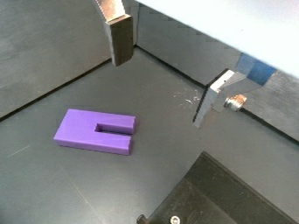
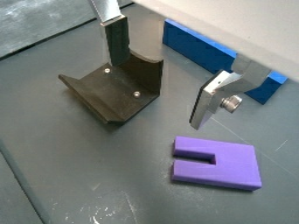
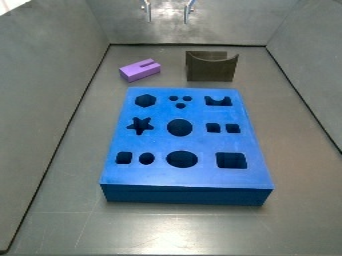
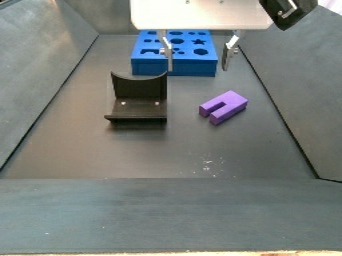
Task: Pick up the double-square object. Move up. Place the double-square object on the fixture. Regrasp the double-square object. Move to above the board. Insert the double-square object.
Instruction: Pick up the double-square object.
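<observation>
The double-square object (image 3: pixel 139 70) is a small purple block with a notch in one end. It lies flat on the dark floor, seen in both wrist views (image 1: pixel 96 131) (image 2: pixel 216 164) and in a side view (image 4: pixel 223 104). The dark fixture (image 3: pixel 210 66) stands beside it, apart from it (image 4: pixel 136 102) (image 2: pixel 117 92). The blue board (image 3: pixel 187 180) with dark cut-outs lies beyond them (image 4: pixel 187 66) (image 2: pixel 216 57). My gripper (image 4: pixel 198 55) (image 3: pixel 167 10) is open and empty, hanging above the floor between the fixture and the block (image 1: pixel 163 74) (image 2: pixel 162 79).
Grey walls enclose the dark floor on all sides (image 3: pixel 80 90). Bare floor lies between the block, the fixture and the board (image 4: pixel 201 140).
</observation>
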Available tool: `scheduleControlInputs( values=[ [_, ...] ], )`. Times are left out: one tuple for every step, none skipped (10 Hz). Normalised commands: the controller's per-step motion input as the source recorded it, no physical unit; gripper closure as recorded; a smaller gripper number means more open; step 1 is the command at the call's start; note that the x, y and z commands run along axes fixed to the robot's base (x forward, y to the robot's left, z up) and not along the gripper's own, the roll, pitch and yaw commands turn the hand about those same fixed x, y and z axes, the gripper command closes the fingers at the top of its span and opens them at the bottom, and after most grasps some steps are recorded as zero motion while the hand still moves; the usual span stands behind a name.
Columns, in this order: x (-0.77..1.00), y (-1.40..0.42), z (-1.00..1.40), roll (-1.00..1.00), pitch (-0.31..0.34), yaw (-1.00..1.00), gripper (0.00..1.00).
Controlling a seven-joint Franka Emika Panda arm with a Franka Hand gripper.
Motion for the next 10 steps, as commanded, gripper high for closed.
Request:
scheduleControlInputs(
  values=[
    [-0.15,0.0,-0.1,0.11,0.0,-0.06,0.0],
    [-0.14,0.0,-0.28,0.18,0.04,-0.25,0.0],
    [-0.06,0.03,-0.37,0.2,0.071,-0.36,0.0],
    [-0.06,0.04,-0.43,0.19,0.111,-0.41,0.0],
    [-0.05,0.0,-0.45,0.21,0.094,-0.44,0.0],
    [-0.02,0.0,-0.51,0.21,0.106,-0.5,0.0],
    [0.0,0.0,-0.57,0.2,0.1,-0.52,0.0],
    [0.0,0.0,-0.53,0.18,0.046,-0.58,0.0],
    [-0.03,-0.05,-0.49,0.15,0.0,-0.58,0.0],
    [-0.12,-0.11,-0.48,0.12,-0.009,-0.45,0.0]
  ],
)
